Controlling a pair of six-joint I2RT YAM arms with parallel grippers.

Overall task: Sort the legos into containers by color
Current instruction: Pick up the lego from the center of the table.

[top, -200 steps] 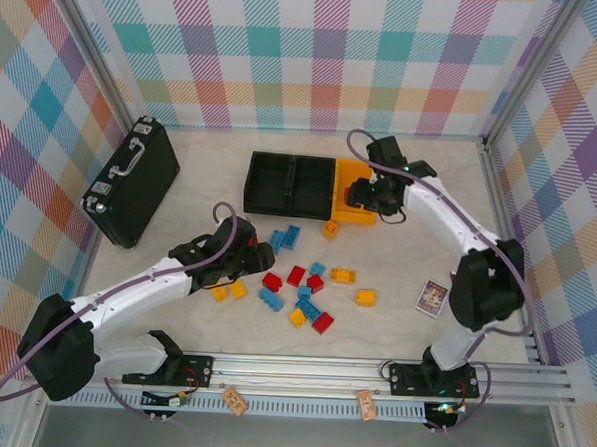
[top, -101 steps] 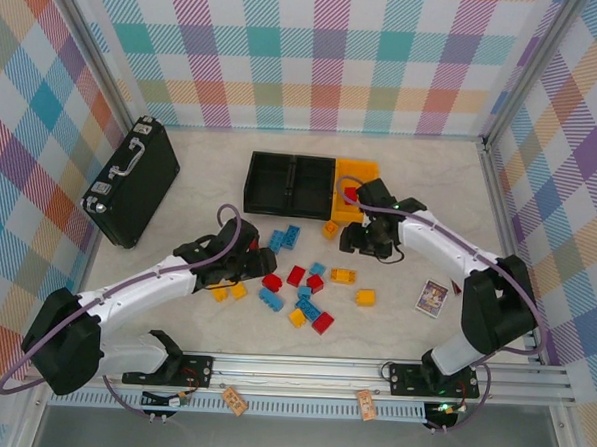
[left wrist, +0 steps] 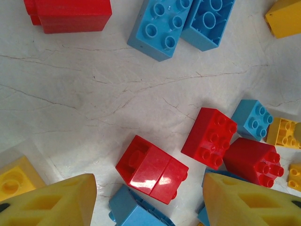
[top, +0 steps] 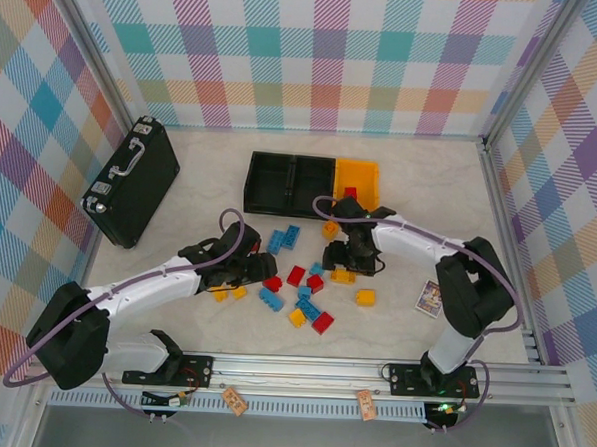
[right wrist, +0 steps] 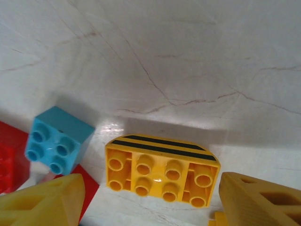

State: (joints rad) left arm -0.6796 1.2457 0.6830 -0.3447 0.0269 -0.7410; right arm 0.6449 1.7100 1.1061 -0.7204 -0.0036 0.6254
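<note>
Red, blue and yellow legos (top: 310, 284) lie scattered mid-table. The containers stand behind them: two black bins (top: 291, 183) joined to a yellow-orange bin (top: 361, 173). My left gripper (top: 261, 273) is open and low over a red brick (left wrist: 151, 168) that lies on its side between its yellow fingers (left wrist: 56, 202). My right gripper (top: 343, 263) is open above a yellow brick with black stripes (right wrist: 162, 169), which sits between its fingers (right wrist: 258, 202) without touching them. Beside that brick lies a blue brick (right wrist: 56, 139).
A black briefcase (top: 133, 180) lies at the left. A small printed card (top: 431, 298) sits right of the bricks. More red and blue bricks (left wrist: 209, 136) crowd around the left gripper. Checked walls enclose the table, and a metal rail (top: 371, 373) runs along the front.
My right arm has swung from the yellow-orange bin down to the scattered bricks, and its jaws have opened wider. My left gripper has sunk slightly towards the red brick.
</note>
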